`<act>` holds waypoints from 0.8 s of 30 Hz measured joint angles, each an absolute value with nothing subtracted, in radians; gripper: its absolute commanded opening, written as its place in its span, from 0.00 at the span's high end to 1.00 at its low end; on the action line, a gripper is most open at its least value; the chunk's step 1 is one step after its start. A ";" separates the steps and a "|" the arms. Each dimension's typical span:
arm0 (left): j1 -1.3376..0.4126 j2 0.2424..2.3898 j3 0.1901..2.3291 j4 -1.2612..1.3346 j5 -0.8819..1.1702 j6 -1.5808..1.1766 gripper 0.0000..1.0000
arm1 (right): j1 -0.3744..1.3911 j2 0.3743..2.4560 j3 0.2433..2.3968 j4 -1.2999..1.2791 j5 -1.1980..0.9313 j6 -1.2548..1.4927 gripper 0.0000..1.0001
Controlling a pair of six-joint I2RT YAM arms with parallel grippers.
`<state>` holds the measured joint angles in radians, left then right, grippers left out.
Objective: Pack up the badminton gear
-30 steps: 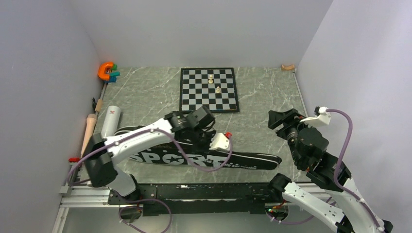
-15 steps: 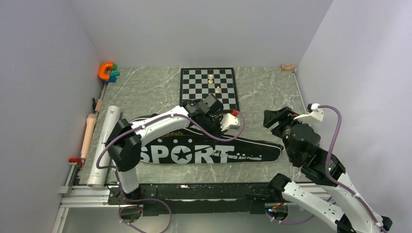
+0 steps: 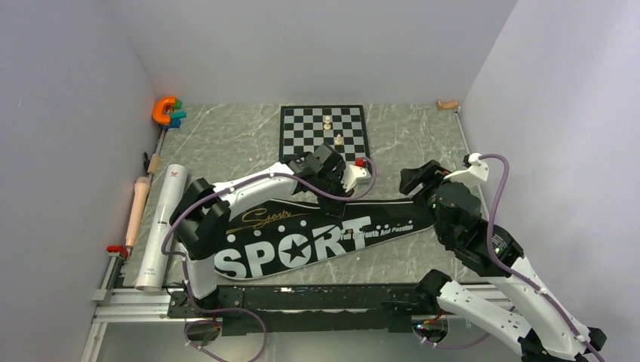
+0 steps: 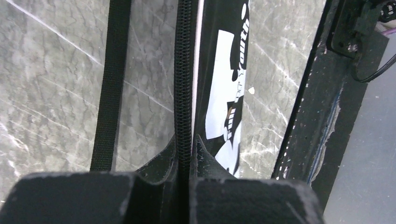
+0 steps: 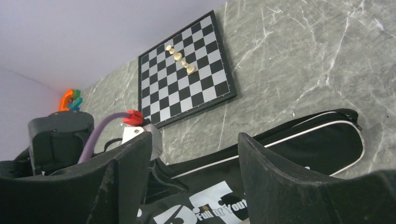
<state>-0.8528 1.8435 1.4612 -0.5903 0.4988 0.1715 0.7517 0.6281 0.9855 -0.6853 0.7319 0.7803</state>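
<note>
The black racket-shaped bag [image 3: 302, 243] lettered SPORT lies slantwise across the near half of the table, its narrow end toward the right. My left gripper [image 3: 333, 186] is shut on the bag's zipper edge, and in the left wrist view the zipper [image 4: 184, 70] runs straight up from between the closed fingers [image 4: 210, 161]. The bag's lettered face [image 4: 224, 74] hangs to the right of the zipper. My right gripper [image 3: 412, 181] stands open high above the bag's narrow end [image 5: 303, 137], with nothing between its fingers [image 5: 266, 168]. The long white tube [image 3: 161, 226] lies at the left.
The chessboard [image 3: 324, 139] with a few pale pieces lies at the back centre, just beyond the left wrist. A beige wooden rod [image 3: 137, 207] lies along the left rail beside the tube. An orange and blue toy [image 3: 167, 111] sits in the far left corner. A black strap [image 4: 111, 84] trails from the bag.
My left gripper has moved right and toward the chessboard with the bag's edge in it, swinging the bag slantwise and uncovering the tube. My right gripper has moved left toward the bag's narrow end.
</note>
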 measured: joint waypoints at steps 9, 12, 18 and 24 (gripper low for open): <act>-0.854 1.874 1.392 -0.555 0.501 0.319 0.89 | 0.670 0.670 0.963 -0.657 0.657 0.797 0.29; -0.852 1.897 1.414 -0.578 0.499 0.394 0.42 | 0.624 0.682 0.938 -0.649 0.604 0.804 0.28; -0.846 1.896 1.420 -0.632 0.478 0.512 0.01 | 0.556 0.698 0.925 -0.647 0.527 0.807 0.13; -0.822 1.814 1.420 -0.696 0.477 0.537 0.01 | 0.527 0.708 0.925 -0.631 0.487 0.789 0.00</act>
